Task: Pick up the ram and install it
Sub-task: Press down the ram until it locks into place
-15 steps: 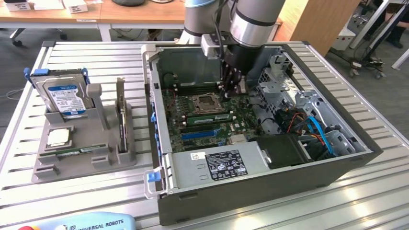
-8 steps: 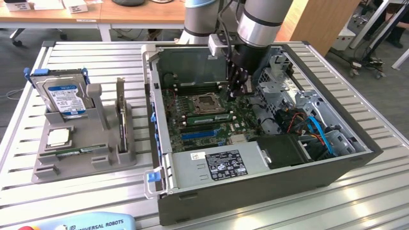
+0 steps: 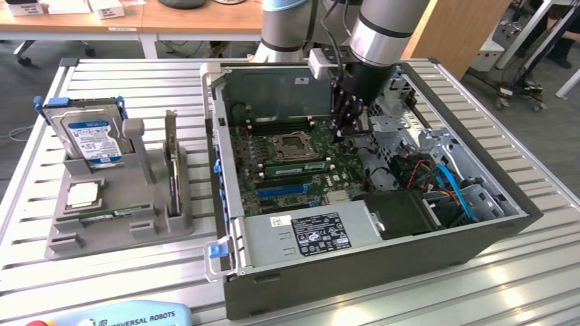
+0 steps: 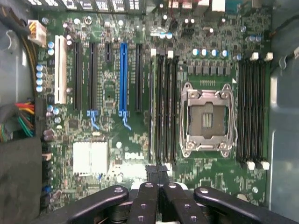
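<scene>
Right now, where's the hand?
In the exterior view the hand is shut, inside the open case, over the motherboard, just to the exterior view's right of the CPU socket.

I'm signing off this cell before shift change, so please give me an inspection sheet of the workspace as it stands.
Surface: slatted metal table carrying an open computer case.
Job's things: ram, a green stick that appears to stand in a slot beside the processor socket.
Clutter: grey fixture holding a hard drive, a processor chip and an upright expansion card; pendant at the table edge.
End effector: shut, nothing seen between its tips, inside the case near the ram slots' end.
Cables: blue cable and coloured wire bundle inside the case.
Surroundings: wooden desks behind the table.
</scene>
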Motion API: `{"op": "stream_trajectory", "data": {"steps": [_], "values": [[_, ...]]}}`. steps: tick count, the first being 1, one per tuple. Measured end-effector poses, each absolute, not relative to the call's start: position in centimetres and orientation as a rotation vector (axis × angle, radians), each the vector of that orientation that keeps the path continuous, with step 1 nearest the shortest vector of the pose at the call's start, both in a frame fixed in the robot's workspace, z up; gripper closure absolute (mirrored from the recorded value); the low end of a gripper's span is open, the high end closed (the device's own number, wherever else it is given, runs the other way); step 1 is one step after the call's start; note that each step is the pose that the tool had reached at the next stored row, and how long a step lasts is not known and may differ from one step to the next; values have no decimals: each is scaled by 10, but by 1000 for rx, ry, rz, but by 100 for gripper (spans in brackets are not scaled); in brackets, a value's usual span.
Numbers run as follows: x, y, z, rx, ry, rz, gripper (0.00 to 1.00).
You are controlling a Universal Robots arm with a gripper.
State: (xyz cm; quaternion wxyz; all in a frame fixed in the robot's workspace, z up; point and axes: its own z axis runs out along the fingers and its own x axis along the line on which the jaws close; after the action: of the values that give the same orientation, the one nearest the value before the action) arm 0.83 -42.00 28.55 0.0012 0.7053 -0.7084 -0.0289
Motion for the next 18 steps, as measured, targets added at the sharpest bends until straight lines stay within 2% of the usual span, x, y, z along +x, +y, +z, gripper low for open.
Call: {"op": "stream_trajectory", "data": {"steps": [18], "values": [[9, -420, 281, 2214, -2224, -91, 90]]}}
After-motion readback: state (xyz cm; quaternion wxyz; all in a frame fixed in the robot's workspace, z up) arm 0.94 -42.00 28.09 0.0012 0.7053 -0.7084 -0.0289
